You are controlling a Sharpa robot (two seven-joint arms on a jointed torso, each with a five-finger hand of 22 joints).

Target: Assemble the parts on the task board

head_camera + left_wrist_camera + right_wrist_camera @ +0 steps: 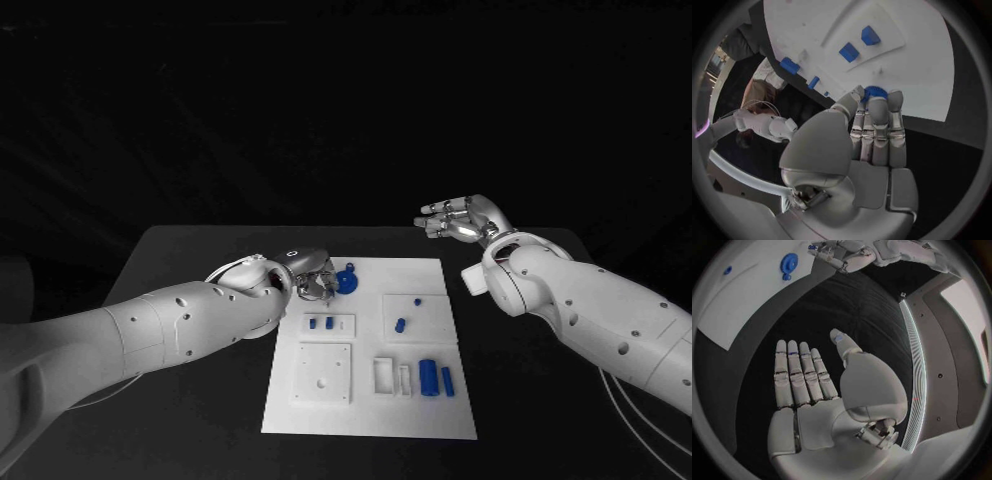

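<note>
The blue gear (346,277) looked light, rigid, probably slick; best pinched at its toothed rim; left hand (313,283) reached it, grasp unclear; right hand (462,219) hovered spread, empty.

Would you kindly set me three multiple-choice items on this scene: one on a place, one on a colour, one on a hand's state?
1. Where is the blue gear?
A. near the task board's far edge
B. off the board, on the black table
C. in the right hand

2. What colour is the task board?
A. white
B. yellow
C. red

3. How is the right hand?
A. holding a part
B. open, holding nothing
C. pressing the board

Answers: 1 A, the gear sits at the far edge by the left hand. 2 A, the plate is white. 3 B, its fingers are extended over the table, nothing in them.
</note>
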